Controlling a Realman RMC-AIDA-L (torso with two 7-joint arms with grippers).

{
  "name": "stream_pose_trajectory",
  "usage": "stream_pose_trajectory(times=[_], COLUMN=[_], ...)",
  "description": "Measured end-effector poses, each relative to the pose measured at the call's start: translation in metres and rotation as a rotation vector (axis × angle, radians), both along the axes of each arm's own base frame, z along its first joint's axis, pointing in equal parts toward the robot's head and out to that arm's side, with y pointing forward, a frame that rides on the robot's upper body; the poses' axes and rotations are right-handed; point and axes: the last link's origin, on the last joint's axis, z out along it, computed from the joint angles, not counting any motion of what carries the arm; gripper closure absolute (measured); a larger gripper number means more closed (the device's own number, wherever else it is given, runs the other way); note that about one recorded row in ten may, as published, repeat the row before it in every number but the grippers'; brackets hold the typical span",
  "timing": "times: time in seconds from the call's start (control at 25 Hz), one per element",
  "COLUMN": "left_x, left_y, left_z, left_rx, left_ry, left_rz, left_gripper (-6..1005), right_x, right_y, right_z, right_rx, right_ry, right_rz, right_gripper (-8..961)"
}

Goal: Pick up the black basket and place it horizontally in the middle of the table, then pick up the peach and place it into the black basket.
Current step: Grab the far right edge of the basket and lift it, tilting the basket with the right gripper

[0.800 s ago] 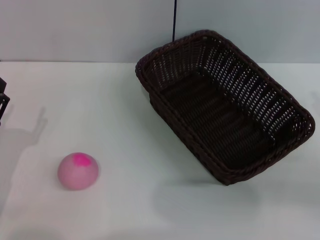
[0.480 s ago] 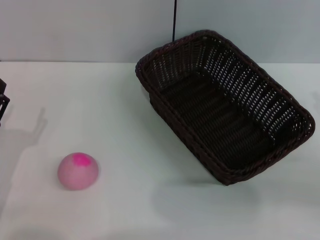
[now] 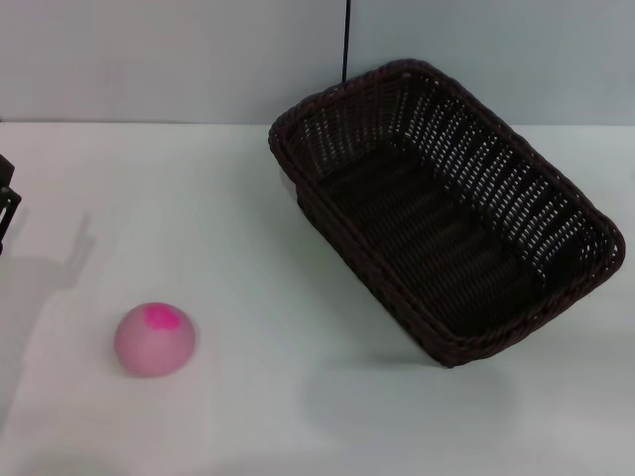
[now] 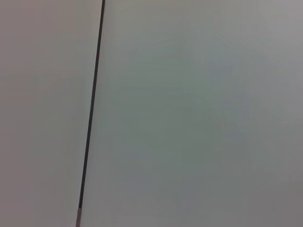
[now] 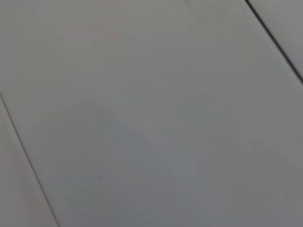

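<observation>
The black basket point(image 3: 446, 213) lies empty on the right half of the white table point(image 3: 248, 248). It is turned diagonally, with one short end at the back middle and the other toward the right front. The peach point(image 3: 155, 339) sits on the table at the front left, well apart from the basket. A dark part of my left arm point(image 3: 6, 198) shows at the far left edge, away from the peach. My right gripper is out of view. Both wrist views show only a grey surface with thin dark lines.
A grey wall point(image 3: 149, 59) runs behind the table's back edge, with a thin dark vertical line point(image 3: 346, 40) just behind the basket. White tabletop lies between the peach and the basket.
</observation>
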Motion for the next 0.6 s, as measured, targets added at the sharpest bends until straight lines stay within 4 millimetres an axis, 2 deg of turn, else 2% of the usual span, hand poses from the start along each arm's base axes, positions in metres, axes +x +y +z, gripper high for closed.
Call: stream_pose_trajectory(times=[0.04,0.16,0.2,0.24,0.36,0.4,0.44,0.56,0.6], left_x=[0.000,-0.001,-0.002,-0.002,0.000,0.000,0.000,0.000,0.001], left_y=[0.000,-0.001,-0.001,-0.001,0.000,0.001,0.001,0.001,0.002], left_z=[0.000,0.001,0.001,0.001,-0.001,-0.004,-0.004,-0.004,-0.004], left_rx=[0.000,0.005,0.006,0.006,-0.004,-0.021,-0.021,-0.024,-0.023], left_ry=[0.000,0.000,0.000,0.000,0.004,0.011,0.011,0.010,0.008], left_rz=[0.000,0.006,0.008,0.008,0.002,0.000,0.000,0.000,-0.003], left_gripper=[201,201,201,201,200,200,200,200,200], right_x=[0.000,-0.008,-0.019,-0.019,-0.040,-0.055,-0.055,-0.075,-0.083], right_y=[0.000,0.012,0.018,0.018,0.030,0.040,0.040,0.056,0.067], right_z=[0.000,0.034,0.052,0.052,0.073,0.082,0.082,0.084,0.078], right_rx=[0.000,-0.167,-0.309,-0.309,-0.501,-0.617,-0.617,-0.795,-0.884], right_ry=[0.000,-0.042,-0.069,-0.069,-0.132,-0.186,-0.186,-0.280,-0.328], right_rz=[0.000,-0.046,-0.067,-0.067,-0.090,-0.119,-0.119,-0.170,-0.224], right_gripper=[319,323,325,327,331,333,334,339,340])
